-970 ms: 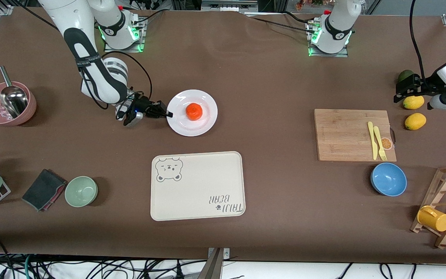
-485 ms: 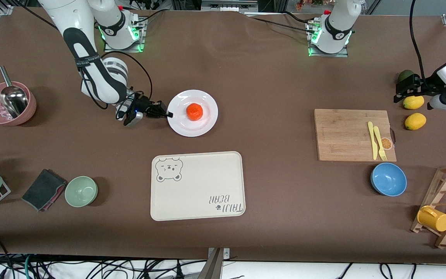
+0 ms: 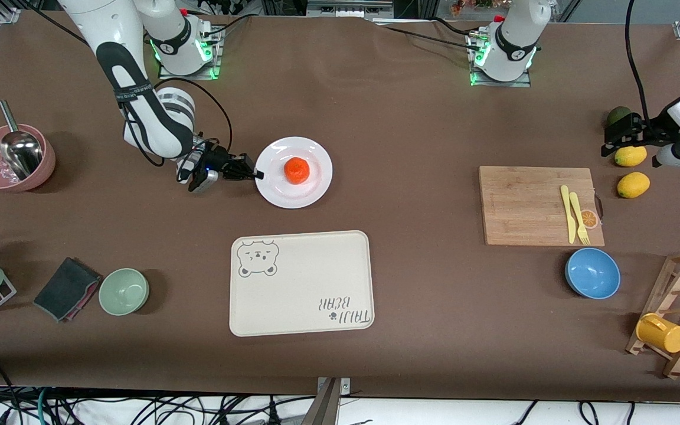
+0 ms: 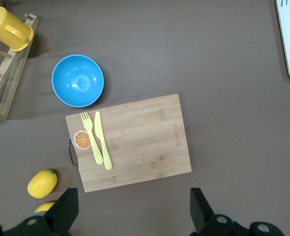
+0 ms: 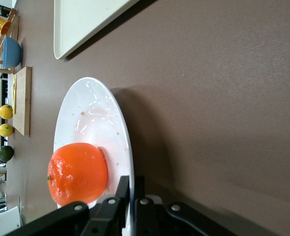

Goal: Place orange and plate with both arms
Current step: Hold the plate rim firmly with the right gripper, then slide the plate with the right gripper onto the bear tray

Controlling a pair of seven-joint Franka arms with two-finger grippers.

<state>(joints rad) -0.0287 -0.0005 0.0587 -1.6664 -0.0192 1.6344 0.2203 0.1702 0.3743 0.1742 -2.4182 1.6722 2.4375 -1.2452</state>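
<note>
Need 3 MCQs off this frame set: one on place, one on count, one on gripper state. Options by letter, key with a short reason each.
1. Where is the orange?
A. on the plate
B. on the cutting board
C. in the blue bowl

2. How many yellow lemons lie at the left arm's end of the table?
A. one
B. two
C. four

3. What is the right gripper doing?
A. hanging open over the tray
B. shut on the plate's rim
C. holding the orange

Key:
1 A, the fruit sits on the white plate, farther from the front camera than the tray.
2 B, two lemons lie beside the cutting board.
3 B, the right wrist view shows the fingers closed on the rim.

The left gripper waits open over the table beside the board.
</note>
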